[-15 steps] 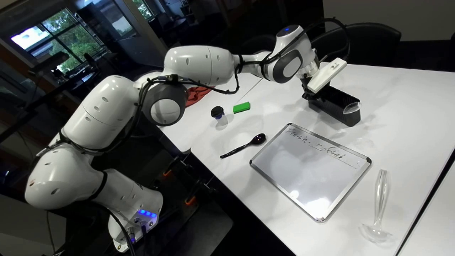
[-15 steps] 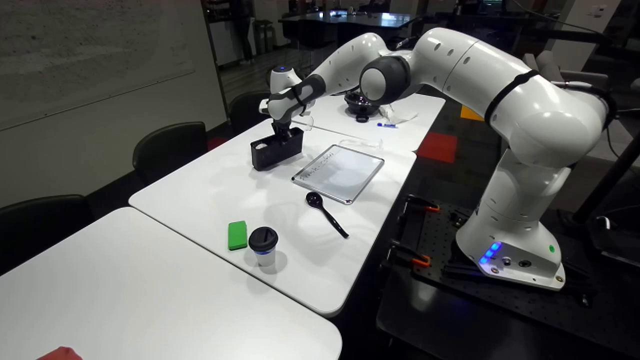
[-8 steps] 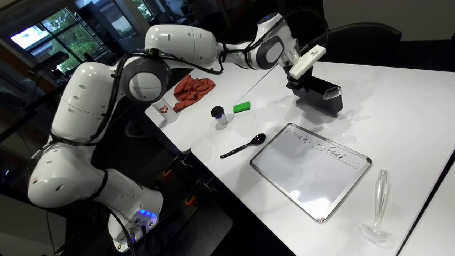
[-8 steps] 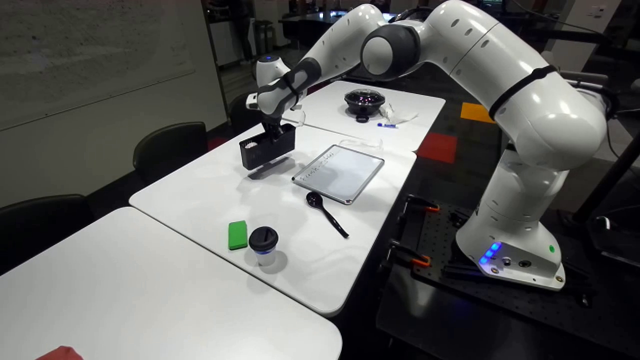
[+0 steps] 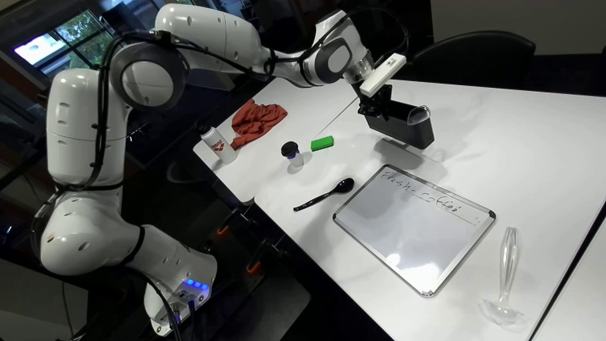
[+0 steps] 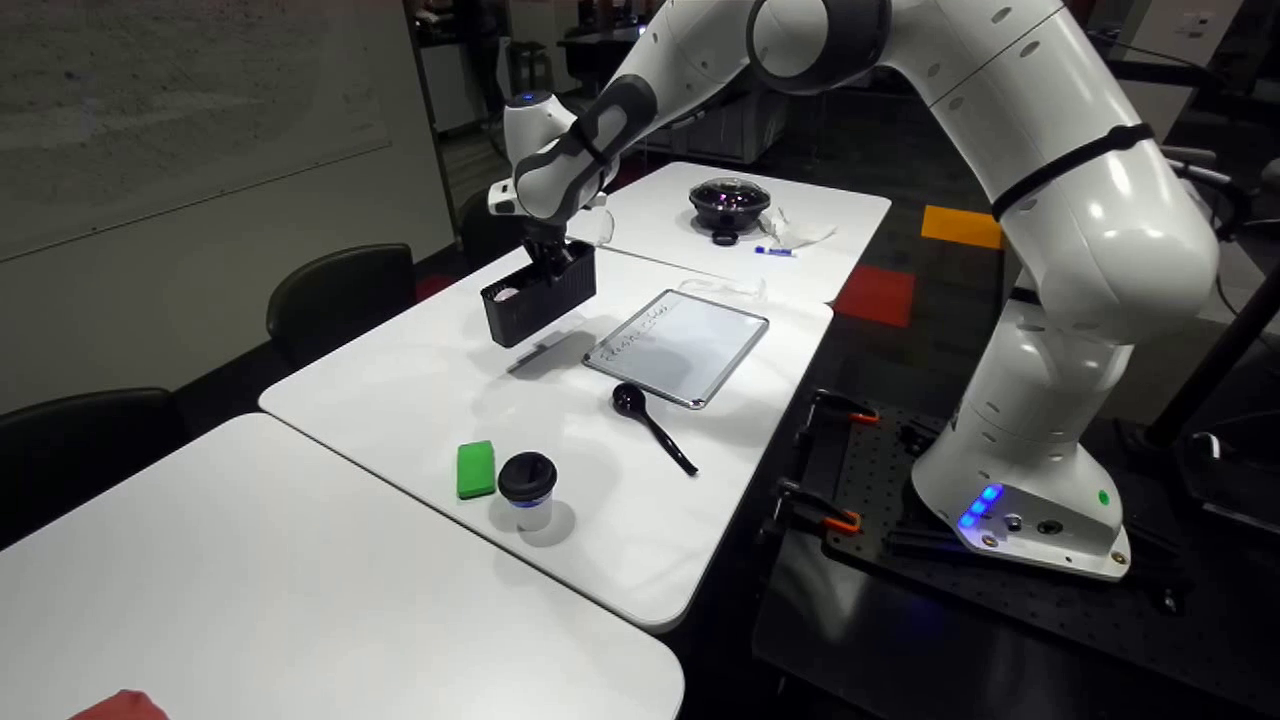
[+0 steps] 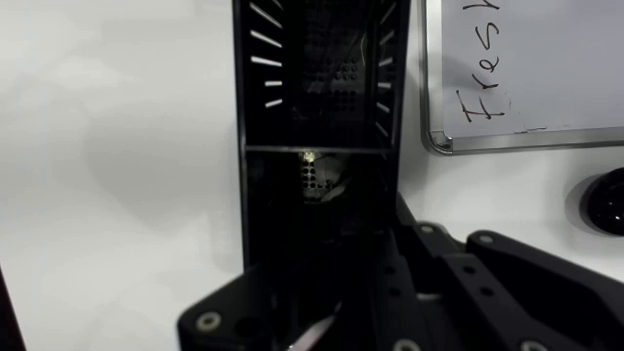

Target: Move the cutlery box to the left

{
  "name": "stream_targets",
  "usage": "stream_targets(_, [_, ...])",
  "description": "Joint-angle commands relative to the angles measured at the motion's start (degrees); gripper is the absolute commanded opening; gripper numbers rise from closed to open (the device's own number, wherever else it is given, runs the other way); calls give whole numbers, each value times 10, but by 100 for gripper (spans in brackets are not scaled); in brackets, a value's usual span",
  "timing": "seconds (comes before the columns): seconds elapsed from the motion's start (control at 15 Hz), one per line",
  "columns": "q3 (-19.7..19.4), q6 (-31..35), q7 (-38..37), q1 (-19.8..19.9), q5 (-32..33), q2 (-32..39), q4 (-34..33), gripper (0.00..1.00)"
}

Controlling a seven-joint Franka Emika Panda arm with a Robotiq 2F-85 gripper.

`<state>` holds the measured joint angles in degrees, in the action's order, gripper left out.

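The cutlery box [image 5: 402, 131] is a black oblong open bin with ribbed sides. It hangs above the white table, with its shadow below it, and also shows in an exterior view [image 6: 540, 307]. A clear rounded utensil end sticks up at its far end. My gripper [image 5: 376, 108] is shut on the box near one end and holds it up; the gripper also shows in an exterior view [image 6: 552, 263]. In the wrist view, the box [image 7: 242, 112] with slotted walls and a divider fills the middle. The fingertips there are dark against the box and hard to make out.
A small whiteboard [image 5: 412, 232] lies beside the box. A black spoon [image 5: 326, 193], a lidded cup [image 5: 292, 154], a green block [image 5: 322, 143], a red cloth [image 5: 258, 121], a white bottle [image 5: 220, 146] and a clear ladle [image 5: 506, 270] are on the tables.
The box has risen off the table in my gripper. It has moved left in an exterior view, away from the clear ladle's side. The other objects have not moved.
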<state>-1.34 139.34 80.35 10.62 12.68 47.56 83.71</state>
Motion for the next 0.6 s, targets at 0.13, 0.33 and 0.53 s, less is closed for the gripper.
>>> stream_targets(0.13, [2, 1, -1, 2, 4, -20, 29, 5])
stream_targets(0.33, [2, 3, -1, 2, 4, -22, 32, 1])
stream_targets(0.53, [15, 38, -29, -1, -19, -42, 65, 1])
